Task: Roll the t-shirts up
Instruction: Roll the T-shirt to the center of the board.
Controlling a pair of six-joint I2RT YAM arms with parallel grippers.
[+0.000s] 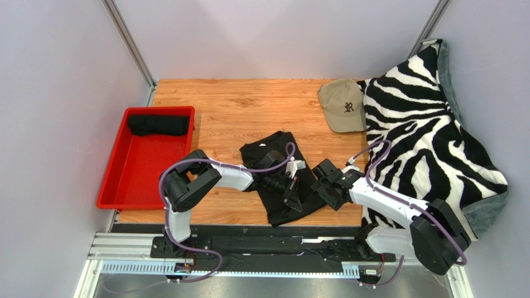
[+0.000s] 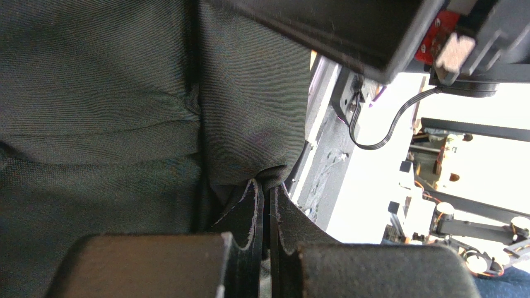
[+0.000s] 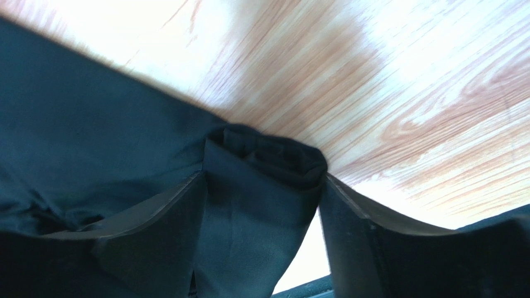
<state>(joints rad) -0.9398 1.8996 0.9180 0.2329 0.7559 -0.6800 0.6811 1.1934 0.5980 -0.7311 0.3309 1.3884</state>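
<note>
Left claw (image 2: 266, 185) pinches the black shirt (image 1: 272, 151) at its six-o'clock edge; right claw (image 3: 262, 177) is closing around the starting roll; next, both must turn it evenly toward twelve.

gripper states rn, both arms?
Left gripper: shut on the black t-shirt.
Right gripper: still open, closing on a fold of the same t-shirt.

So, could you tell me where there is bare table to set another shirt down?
Bare wood lines the wooden table's far edge, between the red plastic tray and the tan baseball cap. The near centre is crowded: the left fingers pinch the black t-shirt and the right fingers are closing on it. The zebra-striped blanket covers the right side.
</note>
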